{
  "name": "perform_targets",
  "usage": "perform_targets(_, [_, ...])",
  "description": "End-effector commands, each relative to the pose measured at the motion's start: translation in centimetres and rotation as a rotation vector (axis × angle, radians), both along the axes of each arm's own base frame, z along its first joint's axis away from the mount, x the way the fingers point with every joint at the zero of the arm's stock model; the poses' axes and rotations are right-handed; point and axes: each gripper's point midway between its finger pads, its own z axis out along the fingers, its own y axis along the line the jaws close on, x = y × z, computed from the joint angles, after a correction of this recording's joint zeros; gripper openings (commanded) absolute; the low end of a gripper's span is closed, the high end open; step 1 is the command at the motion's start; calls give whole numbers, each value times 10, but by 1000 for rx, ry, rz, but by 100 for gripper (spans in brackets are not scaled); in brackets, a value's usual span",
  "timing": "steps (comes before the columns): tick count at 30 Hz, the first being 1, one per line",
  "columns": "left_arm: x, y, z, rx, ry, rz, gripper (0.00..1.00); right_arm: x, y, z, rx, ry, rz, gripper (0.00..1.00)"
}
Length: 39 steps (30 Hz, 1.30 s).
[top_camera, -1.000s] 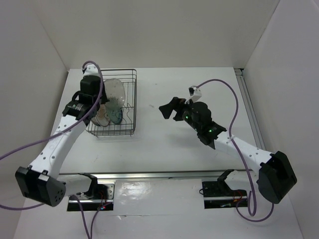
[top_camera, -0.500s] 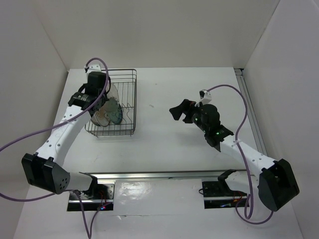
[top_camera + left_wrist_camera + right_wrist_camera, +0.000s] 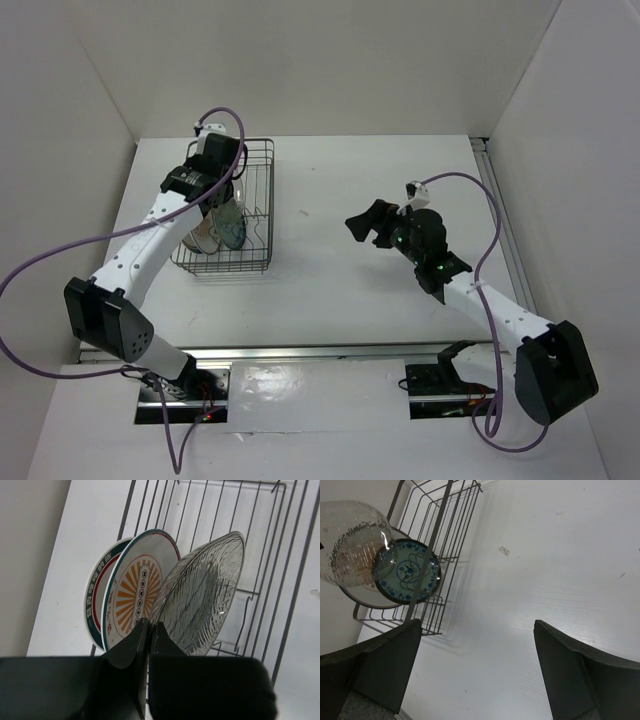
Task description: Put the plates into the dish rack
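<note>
The dish rack [image 3: 268,205] stands at the table's back left. In the left wrist view the teal-red rimmed plate [image 3: 95,597] and the orange sunburst plate [image 3: 132,600] stand upright in the rack [image 3: 280,580]. My left gripper [image 3: 150,625] is shut on the lower rim of the translucent grey-beige plate [image 3: 200,600], holding it tilted just beside the sunburst plate. The teal-blue plate [image 3: 407,570] stands at the rack's near end [image 3: 233,230]. My right gripper [image 3: 480,645] [image 3: 362,222] is open and empty above the bare table, right of the rack.
White walls close in the table at the back and both sides. A metal rail [image 3: 495,200] runs along the right edge. A purple cable [image 3: 235,135] loops over the rack's far end. A small mark [image 3: 504,551] lies on the table.
My left gripper has turned almost in place over the rack with the translucent plate. My right gripper has drawn back to the right, away from the rack.
</note>
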Motion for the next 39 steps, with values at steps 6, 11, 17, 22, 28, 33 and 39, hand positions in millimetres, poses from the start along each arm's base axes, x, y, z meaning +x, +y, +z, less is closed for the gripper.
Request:
perform_targets(6, [1,13,12,67,-27,41,0,-3,-1,1,35,-20,23,100])
perform_targets(11, [3,12,2,79,2,40,0,-2,-6,2,40,-28,15,100])
perform_targets(17, [7,10,-9,90,30,39,0,-3,-8,-2,47,-28,27,100])
perform_targets(22, [9,12,-18,114,51,52,0,-2,-11,-5,51,-25,29,100])
perform_targets(28, [12,4,-26,100,69,33,0,-1,-15,-10,54,-24,29,100])
perform_targets(33, [14,-2,-36,85,96,10,0,0,-19,-13,57,-22,28,100])
perform_targets(39, [14,-7,-45,77,119,5,7,-2,-23,-11,71,-25,26,100])
